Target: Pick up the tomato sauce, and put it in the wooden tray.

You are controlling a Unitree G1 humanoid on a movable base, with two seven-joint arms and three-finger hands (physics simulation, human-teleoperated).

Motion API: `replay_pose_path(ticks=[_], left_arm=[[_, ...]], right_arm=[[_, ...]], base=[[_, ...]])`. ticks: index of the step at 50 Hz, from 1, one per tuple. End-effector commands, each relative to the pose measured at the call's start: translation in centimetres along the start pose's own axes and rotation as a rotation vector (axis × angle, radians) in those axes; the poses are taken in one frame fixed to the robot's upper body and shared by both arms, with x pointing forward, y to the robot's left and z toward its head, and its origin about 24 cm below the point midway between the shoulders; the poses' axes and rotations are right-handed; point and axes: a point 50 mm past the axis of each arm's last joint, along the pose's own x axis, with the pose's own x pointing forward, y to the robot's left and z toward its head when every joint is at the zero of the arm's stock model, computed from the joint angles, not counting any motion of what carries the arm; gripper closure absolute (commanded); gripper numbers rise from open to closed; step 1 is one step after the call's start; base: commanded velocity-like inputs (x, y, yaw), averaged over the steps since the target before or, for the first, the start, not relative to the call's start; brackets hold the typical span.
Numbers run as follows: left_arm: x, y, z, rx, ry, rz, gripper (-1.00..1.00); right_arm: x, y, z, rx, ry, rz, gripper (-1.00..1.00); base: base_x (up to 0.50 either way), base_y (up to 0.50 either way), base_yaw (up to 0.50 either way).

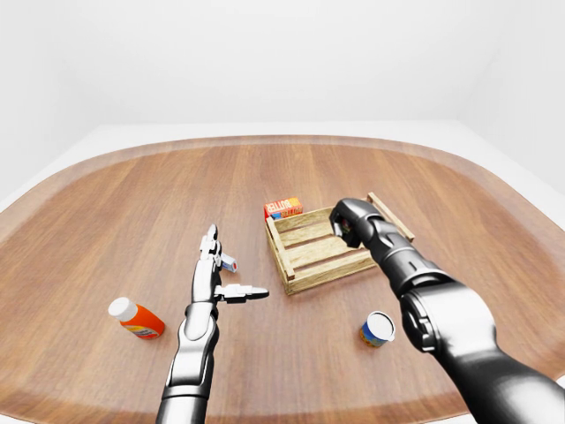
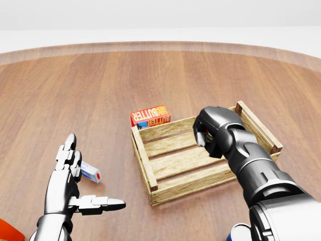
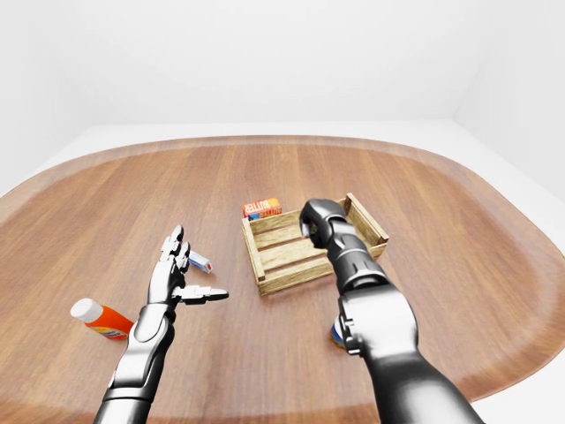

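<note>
A wide wooden surface (image 1: 132,203) with rounded corners and a paler rim is seen, its brown grain running away toward the top of the left-eye view. It is enclosed by plain white walls (image 1: 265,53) and a white floor (image 1: 53,159), evenly and softly lit.

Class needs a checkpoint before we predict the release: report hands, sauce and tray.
Right hand shut on tomato sauce, low over wooden tray. Left hand open, idle. Butter box outside tray, not blocking.
</note>
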Motion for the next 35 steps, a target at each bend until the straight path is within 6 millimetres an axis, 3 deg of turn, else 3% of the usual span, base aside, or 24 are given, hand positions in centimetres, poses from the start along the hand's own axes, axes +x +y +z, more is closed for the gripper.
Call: replay_pose_path(ticks=[1,35], left_arm=[[0.0,0.0,0.0,0.001,-0.001,0.0,-1.0],[0.1,0.1,-0.1,0.001,-0.003,0.0,-1.0]], right_arm=[[-0.1,0.4,-0.5,0.022,0.012,-0.002,1.0],[-0.2,1.6,-0.8,0.013,0.019,0.015,1.0]], base=[[0.0,0.0,0.0],[0.0,0.0,0.0]])
